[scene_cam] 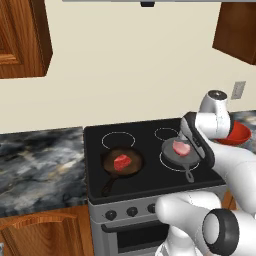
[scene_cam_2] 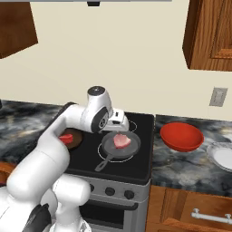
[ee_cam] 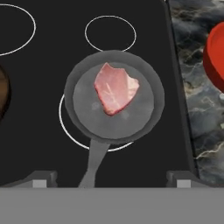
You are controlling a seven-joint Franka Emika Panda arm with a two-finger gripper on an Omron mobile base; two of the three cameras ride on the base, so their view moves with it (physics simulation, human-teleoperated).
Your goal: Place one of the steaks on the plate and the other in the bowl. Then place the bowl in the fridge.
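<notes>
Centre of hand view: pale steak [ee_cam: 115,88] in grey pan [ee_cam: 114,131]; gripper [ee_cam: 112,179] spread wide, empty, above. First pick pending; next: descend, straddle steak, close.

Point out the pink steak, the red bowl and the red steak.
pink steak [ee_cam: 114,88]: hand view, middle of the meat in the grey pan.
red bowl [scene_cam_2: 181,135]: right base view, its inside.
red steak [scene_cam: 122,162]: left base view, top face.

Pink steak [ee_cam: 115,89], white-marbled, lies flat in grey pan [ee_cam: 114,96] on stove's right front burner. Red steak [scene_cam: 122,161] sits in dark pan [scene_cam: 121,163] on left burner. Red bowl [scene_cam_2: 181,136] upright on counter right of stove [scene_cam_2: 136,159].
</notes>
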